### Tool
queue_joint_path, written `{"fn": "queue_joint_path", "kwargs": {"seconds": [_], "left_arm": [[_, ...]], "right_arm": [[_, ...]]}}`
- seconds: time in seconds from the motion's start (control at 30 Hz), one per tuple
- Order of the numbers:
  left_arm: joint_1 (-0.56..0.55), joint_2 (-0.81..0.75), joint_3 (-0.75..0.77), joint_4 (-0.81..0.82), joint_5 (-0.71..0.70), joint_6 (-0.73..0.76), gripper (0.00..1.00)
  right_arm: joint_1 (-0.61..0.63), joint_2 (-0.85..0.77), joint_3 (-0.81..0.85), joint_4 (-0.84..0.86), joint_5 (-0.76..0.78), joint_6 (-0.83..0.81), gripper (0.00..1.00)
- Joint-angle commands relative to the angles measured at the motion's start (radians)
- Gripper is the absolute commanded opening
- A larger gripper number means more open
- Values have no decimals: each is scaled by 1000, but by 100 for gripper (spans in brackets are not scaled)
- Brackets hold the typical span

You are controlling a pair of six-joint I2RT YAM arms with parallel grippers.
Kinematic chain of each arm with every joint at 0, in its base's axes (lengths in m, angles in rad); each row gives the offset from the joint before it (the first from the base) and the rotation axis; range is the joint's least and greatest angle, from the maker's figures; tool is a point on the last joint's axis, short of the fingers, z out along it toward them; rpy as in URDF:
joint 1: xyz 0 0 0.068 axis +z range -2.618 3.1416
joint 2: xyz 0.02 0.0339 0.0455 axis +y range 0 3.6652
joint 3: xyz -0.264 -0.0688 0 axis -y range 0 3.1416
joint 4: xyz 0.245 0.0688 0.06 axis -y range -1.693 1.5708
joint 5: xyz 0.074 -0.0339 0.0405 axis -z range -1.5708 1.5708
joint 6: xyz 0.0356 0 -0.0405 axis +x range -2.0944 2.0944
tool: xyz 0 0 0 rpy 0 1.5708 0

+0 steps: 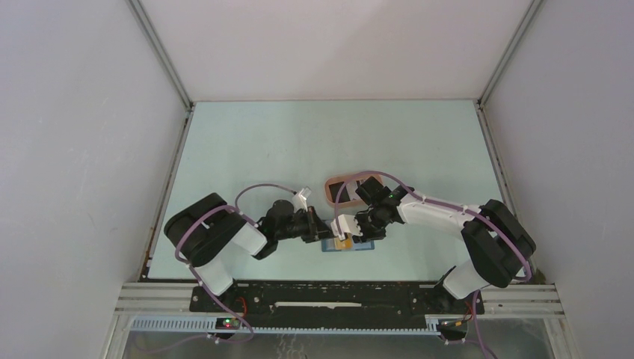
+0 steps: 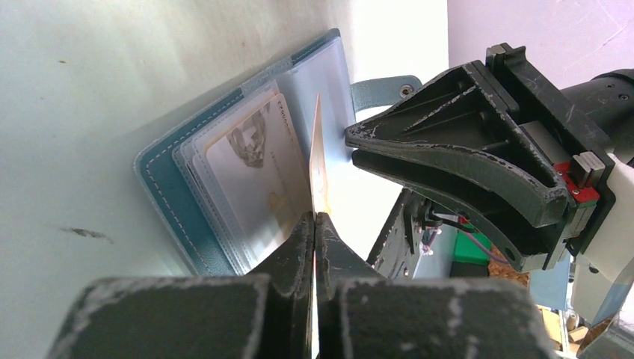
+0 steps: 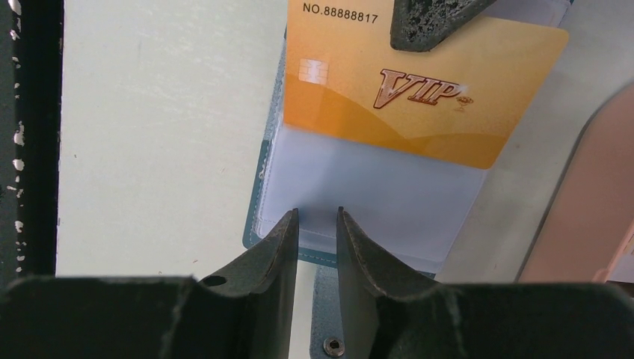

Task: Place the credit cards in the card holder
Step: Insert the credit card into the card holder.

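The blue card holder (image 2: 161,173) lies open on the table, and a pale printed credit card (image 2: 250,168) sits in one of its clear sleeves. My left gripper (image 2: 315,217) is shut on an orange VIP credit card (image 3: 419,90), which stands on edge with its lower edge at the top of a clear sleeve (image 3: 374,198). My right gripper (image 3: 316,213) is open by a narrow gap with nothing between the fingers. Its tips rest on that sleeve's near edge, above the snap tab (image 3: 329,318). From above, both grippers meet over the card holder (image 1: 364,247).
A salmon-pink oval tray (image 1: 368,178) stands just behind the card holder and holds a black card (image 1: 340,187). Its rim (image 3: 591,217) lies close behind the wallet. The table's near edge and the arms' base rail (image 1: 336,295) run just in front.
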Motion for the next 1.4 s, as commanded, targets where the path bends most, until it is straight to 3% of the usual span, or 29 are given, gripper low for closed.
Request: {"fn": "queue_joint_path", "kwargs": {"seconds": [0.0, 1.37], "left_arm": [[-15, 12, 7, 15, -29, -19, 0], [-24, 44, 110, -255, -44, -68, 0]], "right_arm": [[11, 20, 10, -26, 32, 2, 33], [23, 16, 10, -28, 37, 4, 33]]}}
